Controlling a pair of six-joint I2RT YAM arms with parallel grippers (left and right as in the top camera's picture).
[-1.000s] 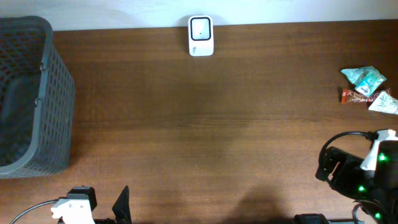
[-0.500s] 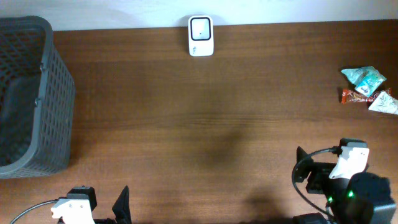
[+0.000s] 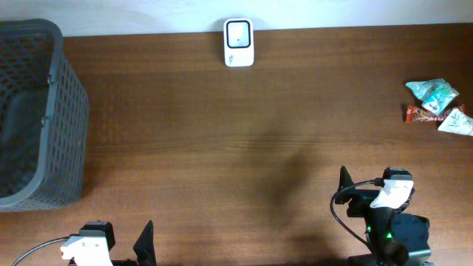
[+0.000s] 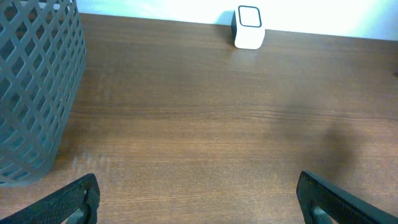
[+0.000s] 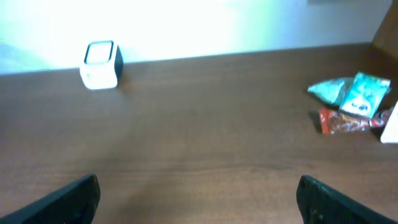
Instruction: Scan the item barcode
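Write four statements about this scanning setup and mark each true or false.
1. The white scanner stands at the far edge of the table. True.
2. The right claw grips a snack packet. False: it is open and empty, and the snack packets lie on the table at the far right.
3. The grey basket sits on the left side. True.
4. The left claw is shut. False: its jaws stand wide open and hold nothing.
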